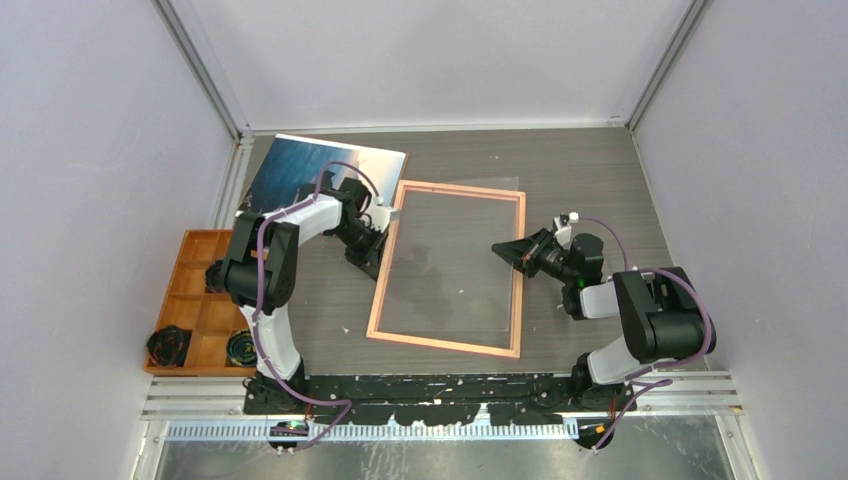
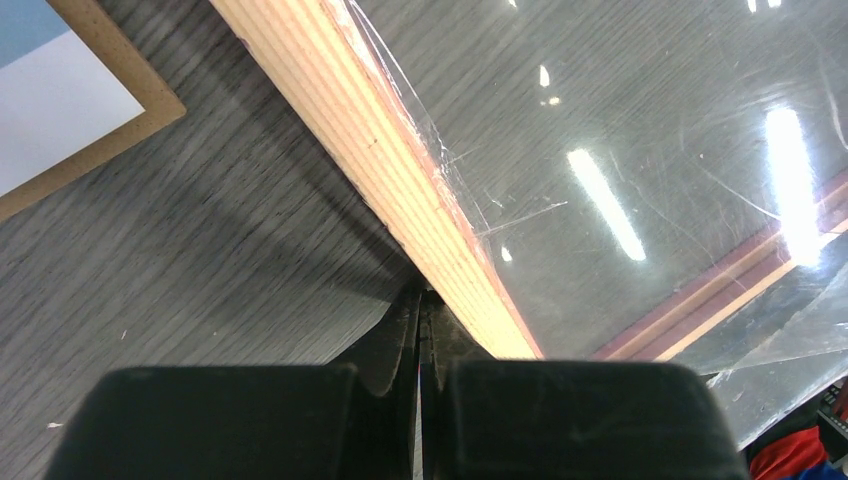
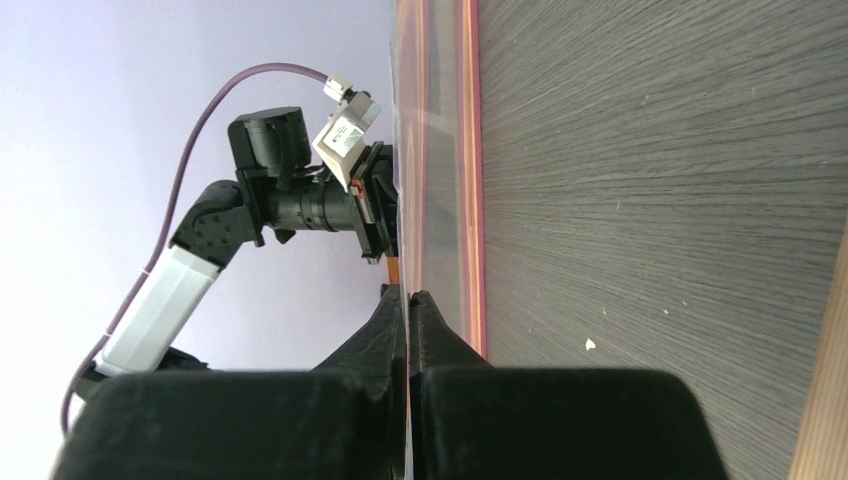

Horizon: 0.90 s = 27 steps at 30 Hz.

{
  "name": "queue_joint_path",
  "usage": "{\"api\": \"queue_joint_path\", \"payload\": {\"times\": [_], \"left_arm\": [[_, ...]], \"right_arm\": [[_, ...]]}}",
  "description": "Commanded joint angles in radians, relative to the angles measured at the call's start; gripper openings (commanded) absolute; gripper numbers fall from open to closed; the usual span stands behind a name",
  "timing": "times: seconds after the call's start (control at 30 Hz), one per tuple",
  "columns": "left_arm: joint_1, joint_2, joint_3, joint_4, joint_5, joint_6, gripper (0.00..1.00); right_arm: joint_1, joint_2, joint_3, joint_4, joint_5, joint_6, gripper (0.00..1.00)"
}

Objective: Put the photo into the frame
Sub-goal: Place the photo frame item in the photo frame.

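Pale wood with a pink edge marks the frame [image 1: 440, 344], which lies flat in the middle of the dark grey bench [image 1: 590, 180] with a clear pane [image 1: 450, 260] over its opening. The left tool [image 2: 420, 300] is clenched, its fingers pressed together with nothing between them, and their tips meet the outer side of the frame's left rail. The right tool [image 1: 503, 248] is turned on its side and reaches across the right rail from the opposite side. It too is closed tight. A thin reddish line shows in the seam between its fingers [image 3: 440, 340], but I cannot tell whether an edge is pinched there. The photo [image 1: 300, 165] lies picture side up at the far left corner, on a brown board [image 2: 120, 70], apart from the frame.
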<state>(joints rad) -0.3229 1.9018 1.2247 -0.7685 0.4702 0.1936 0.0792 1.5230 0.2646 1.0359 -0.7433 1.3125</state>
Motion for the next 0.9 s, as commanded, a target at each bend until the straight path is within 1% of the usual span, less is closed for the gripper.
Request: {"api": "queue_joint_path", "payload": {"times": [0.0,0.17,0.23,0.33,0.43,0.7,0.87], "left_arm": [[-0.030,0.040,-0.007,0.053,-0.013,0.018,0.00],[-0.034,0.039,-0.005,0.052,-0.012,0.017,0.00],[-0.036,0.040,-0.005,0.052,-0.010,0.017,0.00],[-0.039,0.040,-0.005,0.052,-0.008,0.016,0.01],[-0.042,0.039,-0.008,0.054,-0.008,0.015,0.00],[-0.041,0.030,-0.017,0.056,-0.014,0.019,0.00],[-0.042,0.026,-0.019,0.055,-0.013,0.021,0.00]], "right_arm": [[0.049,-0.080,0.018,-0.119,0.042,-0.093,0.01],[0.076,-0.183,0.038,-0.305,0.098,-0.183,0.01],[0.081,-0.212,0.041,-0.346,0.117,-0.188,0.01],[0.095,-0.237,0.039,-0.362,0.141,-0.169,0.01],[0.102,-0.249,0.029,-0.327,0.151,-0.111,0.01],[0.109,-0.245,-0.001,-0.142,0.150,0.089,0.01],[0.134,-0.257,0.000,-0.141,0.163,0.103,0.01]]}}
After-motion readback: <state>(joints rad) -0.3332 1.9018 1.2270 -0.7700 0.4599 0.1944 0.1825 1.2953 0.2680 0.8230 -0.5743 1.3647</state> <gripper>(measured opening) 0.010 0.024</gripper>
